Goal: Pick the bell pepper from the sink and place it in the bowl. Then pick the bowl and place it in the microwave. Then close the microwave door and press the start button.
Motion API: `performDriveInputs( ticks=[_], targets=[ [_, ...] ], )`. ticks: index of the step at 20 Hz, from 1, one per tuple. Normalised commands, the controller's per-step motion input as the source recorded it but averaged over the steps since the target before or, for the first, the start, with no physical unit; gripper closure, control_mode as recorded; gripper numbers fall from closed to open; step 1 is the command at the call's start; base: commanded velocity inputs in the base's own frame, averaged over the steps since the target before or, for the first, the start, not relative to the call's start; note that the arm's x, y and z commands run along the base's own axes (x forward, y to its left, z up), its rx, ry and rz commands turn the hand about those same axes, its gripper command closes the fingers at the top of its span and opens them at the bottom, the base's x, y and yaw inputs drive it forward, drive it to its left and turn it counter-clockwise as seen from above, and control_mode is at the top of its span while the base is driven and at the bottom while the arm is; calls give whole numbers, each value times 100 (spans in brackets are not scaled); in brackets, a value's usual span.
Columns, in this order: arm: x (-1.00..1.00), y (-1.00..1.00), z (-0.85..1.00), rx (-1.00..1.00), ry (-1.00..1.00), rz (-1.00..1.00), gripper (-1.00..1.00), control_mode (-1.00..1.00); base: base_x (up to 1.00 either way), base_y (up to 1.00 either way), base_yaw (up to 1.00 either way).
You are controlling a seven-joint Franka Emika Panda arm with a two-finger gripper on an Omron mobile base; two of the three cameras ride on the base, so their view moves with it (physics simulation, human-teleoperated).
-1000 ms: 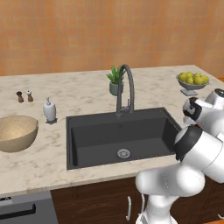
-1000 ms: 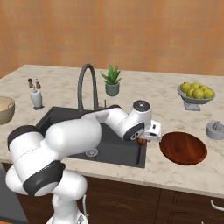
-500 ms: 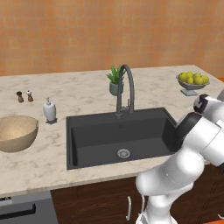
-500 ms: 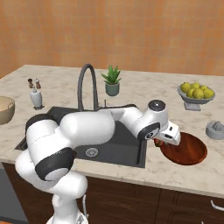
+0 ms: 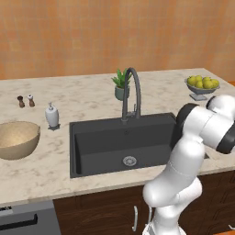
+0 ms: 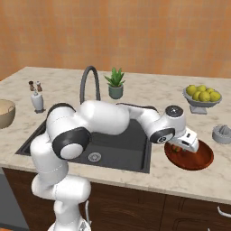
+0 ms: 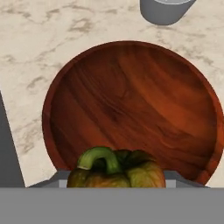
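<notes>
Marbled beige worktop (image 6: pixel 149 90) runs under an orange wall. We see our claw (image 6: pixel 184 145) clamped on the glossy bell pepper (image 7: pixel 116 169), over the round wood-grained bowl (image 7: pixel 144 100) beside the matte black sink (image 6: pixel 131 149).

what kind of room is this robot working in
A rendered home kitchen, most likely. A matte black rectangular sink with a tall arched grey faucet is set into a beige marble-look counter, and a grey footed bowl of yellow lemons stands on it, with dark wooden cabinets below.
</notes>
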Motion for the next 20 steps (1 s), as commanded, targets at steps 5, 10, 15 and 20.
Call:
performDriveInputs(
  ticks=[5,10,15,20],
  targets=[
    [18,-34,-35,5,0,0,100,-100,0,0,0],
    [18,-32,-27,6,1,0,100,-100,0,0,0],
    [29,-11,-30,1,1,0,100,-100,0,0,0],
    [30,0,-35,0,3,0,-100,-100,0,0,0]
  ],
)
